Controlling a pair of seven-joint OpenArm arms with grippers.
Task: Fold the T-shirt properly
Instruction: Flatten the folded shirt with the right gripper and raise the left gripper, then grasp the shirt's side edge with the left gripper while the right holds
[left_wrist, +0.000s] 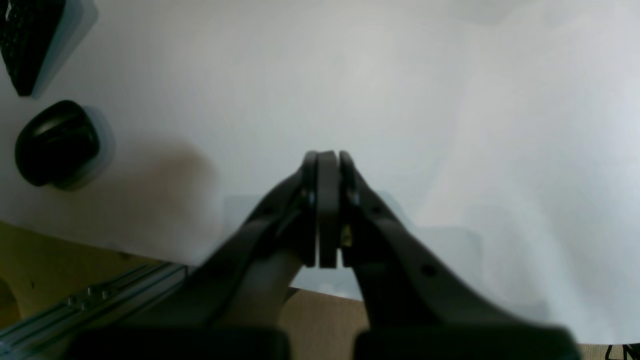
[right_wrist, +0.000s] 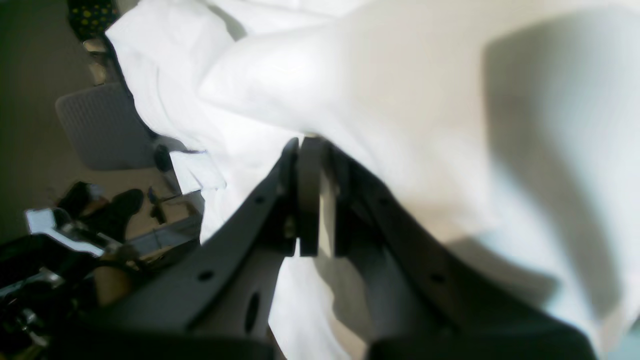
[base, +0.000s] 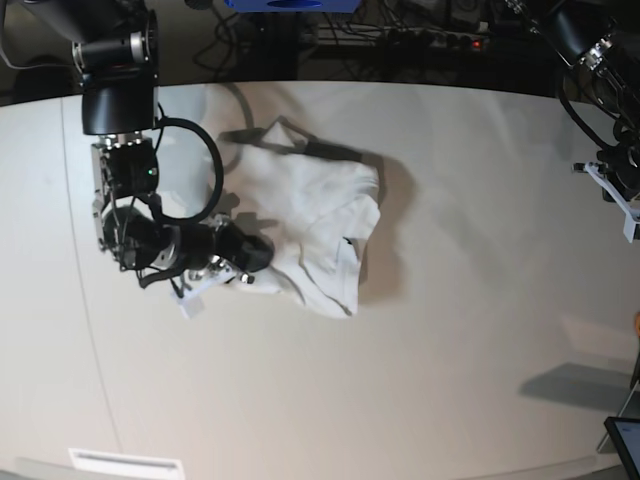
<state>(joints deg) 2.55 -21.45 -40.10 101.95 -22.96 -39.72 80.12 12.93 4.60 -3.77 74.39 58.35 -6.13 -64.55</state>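
The right gripper (right_wrist: 312, 150) has its jaws pinched nearly together on a bunched edge of the T-shirt (base: 320, 215); in the right wrist view white cloth is caught right at the fingertips and drapes away over them. In the base view this gripper sits at the shirt's edge nearest the tabletop's left side, raised clear of the surface.

The left gripper (left_wrist: 327, 157) is fully closed on nothing. Its matte black fingers meet flat over bare tabletop (left_wrist: 350, 75), well apart from the shirt, and the arm itself sits out at the table's right edge.

The shirt lies crumpled in the middle of the tabletop, towards the far edge, in a rough heap with a raised fold along its far side and a loose corner hanging towards the near edge. It is soft, thin and limp, with rounded creases and no flat panel yet.

The step in hand looks like dragging or lifting that pinched edge to spread the cloth. To do it well, I would judge the pull should be slow and low, outward towards the left edge, so the fabric slides flat rather than rolling up; the idle arm could pin the opposite side. The smooth off-white surface gives little friction, so the whole heap may travel.

Beside the left gripper lie a black computer mouse (left_wrist: 55, 142) and a dark keyboard corner (left_wrist: 30, 40).
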